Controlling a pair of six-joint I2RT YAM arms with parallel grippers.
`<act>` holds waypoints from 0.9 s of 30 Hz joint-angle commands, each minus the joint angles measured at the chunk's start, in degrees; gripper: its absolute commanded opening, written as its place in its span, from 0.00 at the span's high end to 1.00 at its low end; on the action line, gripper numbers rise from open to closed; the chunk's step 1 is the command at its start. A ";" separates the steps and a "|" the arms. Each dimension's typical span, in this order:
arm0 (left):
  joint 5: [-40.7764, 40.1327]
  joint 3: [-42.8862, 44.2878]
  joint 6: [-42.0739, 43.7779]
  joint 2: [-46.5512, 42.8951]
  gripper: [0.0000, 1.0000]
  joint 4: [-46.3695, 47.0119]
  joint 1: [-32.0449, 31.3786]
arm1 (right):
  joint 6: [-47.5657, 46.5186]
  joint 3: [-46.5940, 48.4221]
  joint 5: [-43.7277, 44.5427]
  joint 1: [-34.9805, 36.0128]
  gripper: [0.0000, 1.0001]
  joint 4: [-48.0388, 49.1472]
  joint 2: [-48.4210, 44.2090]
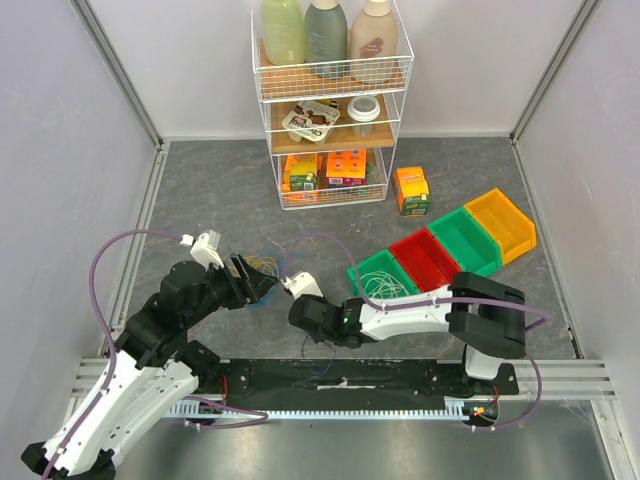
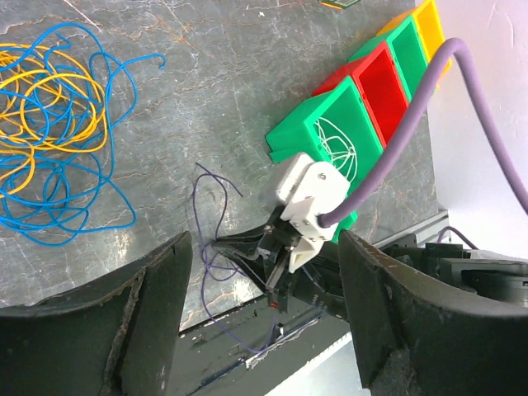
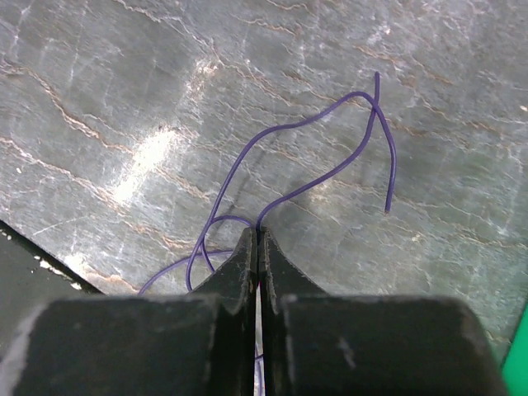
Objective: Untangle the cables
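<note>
A tangle of blue and yellow cables (image 2: 58, 124) lies on the grey tabletop, and shows in the top view (image 1: 265, 265) just beyond my left gripper (image 1: 255, 280). That left gripper (image 2: 262, 272) hangs open above the table with nothing between its fingers. A thin purple cable (image 3: 313, 124) lies apart from the tangle, looping across the table (image 2: 195, 198) and onto the black strip. My right gripper (image 3: 256, 235) is down at the table, shut on this purple cable; from above it sits low in the middle (image 1: 303, 322). White cables (image 2: 338, 148) rest in the nearest green bin.
A row of bins, green (image 1: 385, 275), red (image 1: 425, 255), green (image 1: 465, 238) and yellow (image 1: 500, 220), runs along the right. A wire shelf rack (image 1: 325, 100) with bottles and boxes stands at the back, an orange box (image 1: 411, 190) beside it. Side walls close in.
</note>
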 commanded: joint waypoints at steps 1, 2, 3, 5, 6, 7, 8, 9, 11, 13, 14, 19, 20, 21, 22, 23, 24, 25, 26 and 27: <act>-0.87 1.79 -0.71 0.26 0.23 0.34 -0.10 | -2.18 -0.88 0.61 0.00 1.00 0.92 -6.80; -1.05 1.70 -0.80 0.17 0.24 0.34 -0.10 | -2.53 -1.14 1.13 -0.09 1.00 1.01 -8.30; -1.22 1.62 -0.98 -0.18 0.24 0.34 -0.01 | -2.97 -1.32 1.84 -0.09 1.00 1.01 -10.14; -1.75 1.18 -1.24 -0.97 0.25 0.34 -0.01 | -3.67 -1.93 3.77 -0.26 1.00 0.75 -13.92; -2.01 1.09 -1.24 -1.15 0.25 0.08 -0.01 | -3.85 -2.11 4.30 -0.35 1.00 0.48 -16.20; -2.10 1.17 -1.24 -1.50 0.25 -0.27 -0.10 | -4.20 -2.29 4.91 -0.70 1.00 0.31 -18.22; -2.37 1.35 -1.15 -1.59 0.25 -0.80 -0.10 | -4.38 -2.46 5.70 -1.05 1.00 0.13 -20.77; -2.63 1.53 -0.98 -1.50 0.25 -1.07 -0.19 | -4.64 -2.64 6.32 -1.49 1.00 -0.31 -22.97; -2.81 1.96 -0.71 -1.33 0.25 -1.42 -0.01 | -5.43 -2.73 7.29 -2.98 1.00 -1.27 -28.15; -2.81 1.79 -0.71 -1.41 0.25 -1.42 -0.10 | -6.83 -2.47 8.43 -5.00 1.00 -2.33 -32.81; -2.81 1.62 -0.89 -1.50 0.25 -1.25 -0.19 | -7.54 -2.12 9.39 -5.97 1.00 -3.11 -34.92; -1.84 0.65 -0.98 -1.33 0.23 -0.89 -0.01 | -8.51 1.66 20.45 -14.31 1.00 -11.72 -41.62; -1.84 0.56 -0.89 -1.24 0.23 -0.89 -0.01 | -8.34 2.45 22.56 -16.94 1.00 -13.48 -42.32; -1.67 0.56 -0.80 -1.15 0.23 -0.89 -0.01 | -7.99 2.89 24.93 -19.49 1.00 -15.06 -42.85; -1.66 0.56 -0.71 -0.98 0.23 -0.72 -0.01 | -7.81 3.07 26.87 -21.60 1.00 -16.38 -43.20; -1.58 0.56 -0.63 -0.72 0.23 -0.46 -0.10 | -7.64 3.33 28.72 -24.41 1.00 -17.44 -43.47; -1.49 0.56 -0.63 -0.54 0.23 -0.19 -0.10 | -7.63 3.42 30.13 -26.87 1.00 -18.41 -43.38; -1.23 0.56 -0.63 -0.28 0.23 0.16 -0.01 | -7.63 3.51 30.75 -29.68 1.00 -19.02 -43.47; -0.96 0.56 -0.63 0.16 0.23 0.42 -0.10 | -7.98 3.25 31.37 -32.14 1.00 -19.12 -43.29; -0.87 0.65 -0.54 0.34 0.23 0.69 -0.01 | -8.25 3.07 31.63 -34.08 1.00 -19.21 -42.94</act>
